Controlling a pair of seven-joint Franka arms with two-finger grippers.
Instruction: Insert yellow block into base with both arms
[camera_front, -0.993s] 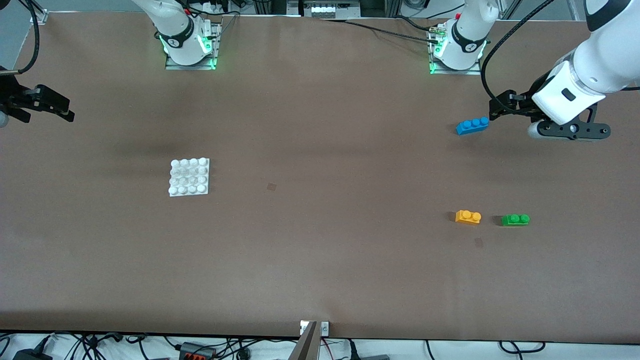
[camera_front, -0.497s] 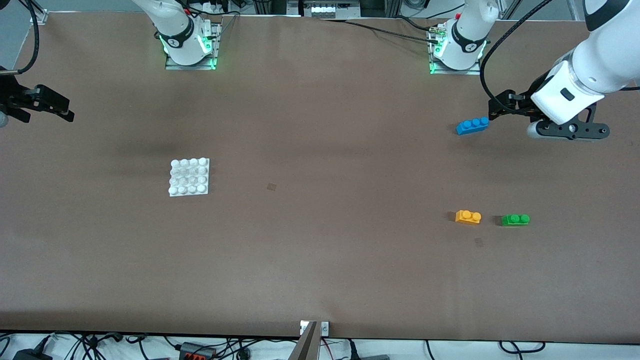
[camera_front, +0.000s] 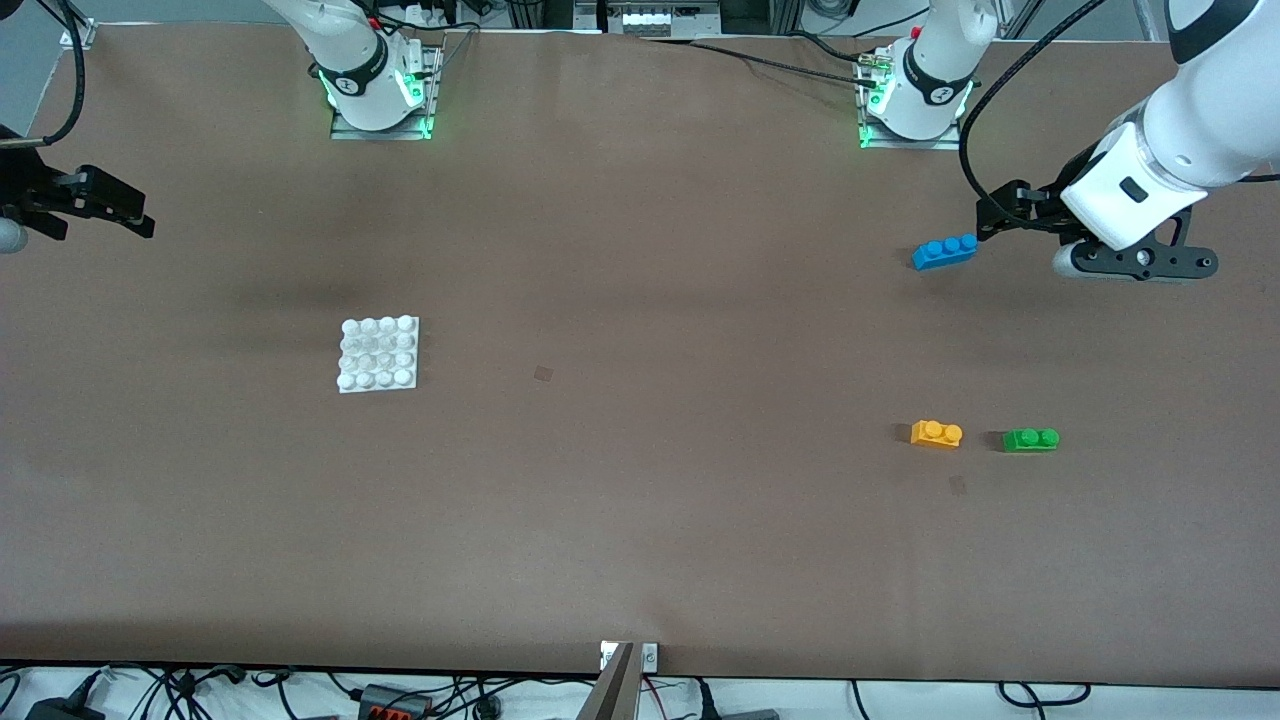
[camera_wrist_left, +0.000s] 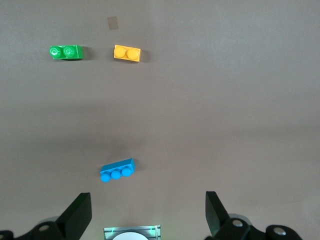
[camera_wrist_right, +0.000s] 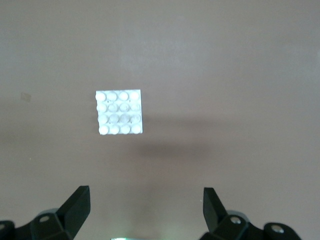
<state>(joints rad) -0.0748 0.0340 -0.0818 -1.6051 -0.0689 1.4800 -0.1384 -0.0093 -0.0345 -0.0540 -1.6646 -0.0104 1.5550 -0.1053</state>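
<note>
Front view: yellow block (camera_front: 936, 433) well apart from left gripper (camera_front: 1005, 212)

base (camera_front: 378, 354): lying toward the right arm's end of the table
yellow block (camera_front: 936, 433): sitting toward the left arm's end, just beside the two-stud brick (camera_front: 1031, 439)
three-stud brick (camera_front: 945, 251): lying farther from the front camera than both

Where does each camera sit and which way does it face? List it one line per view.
Front view: high across the table, facing both arm bases; shows the white plate and three bricks.
Left wrist view: on the left arm, looking down past the open left gripper at the yellow brick.
Right wrist view: above the plate past the open right gripper.
Front shares both.
</note>
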